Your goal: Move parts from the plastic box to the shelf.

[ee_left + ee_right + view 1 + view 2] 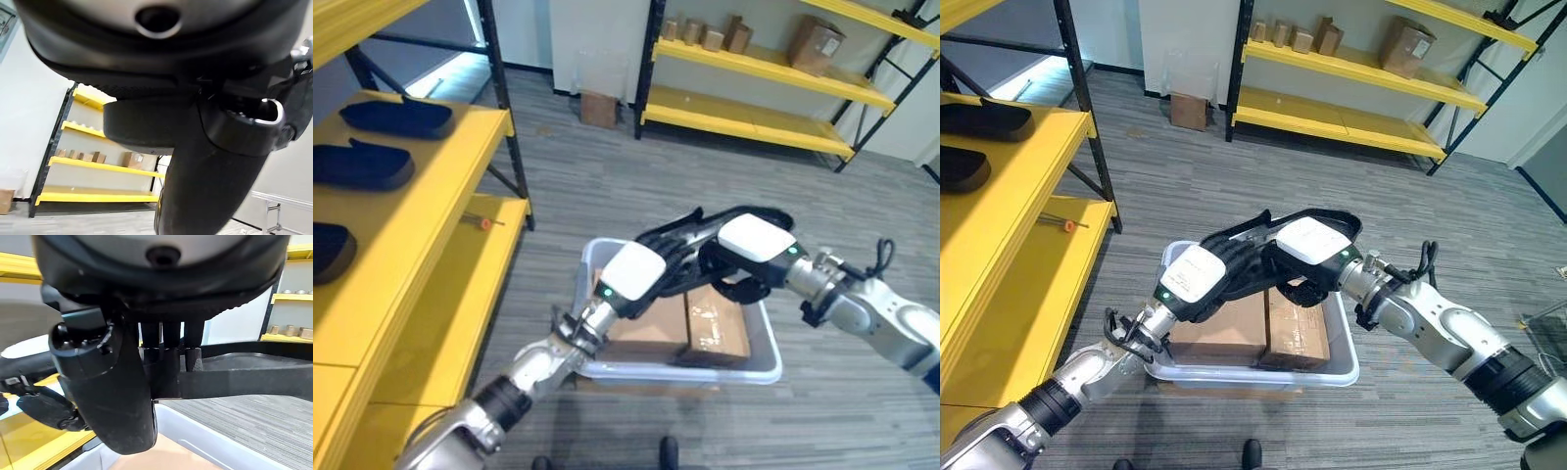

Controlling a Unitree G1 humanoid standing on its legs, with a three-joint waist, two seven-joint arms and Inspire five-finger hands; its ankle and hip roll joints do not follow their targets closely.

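A long black moulded part point(680, 232) hangs above the clear plastic box point(744, 370), carried by my right hand alone. My left hand point(631, 274) is open at its left end and my right hand point(756, 240) grips its right end. In the right wrist view the fingers point(171, 352) reach onto the black part point(254, 374) with the thumb opposite. Two brown cardboard boxes point(720, 333) lie inside the plastic box under the hands. The yellow shelf point(421, 206) stands at the left and bears three similar black parts point(396, 117).
An orange-handled tool point(480, 221) lies on the lower yellow shelf board. A second yellow rack point(764, 64) with cardboard boxes stands at the back. A small cardboard box point(598, 108) sits on the grey floor near it.
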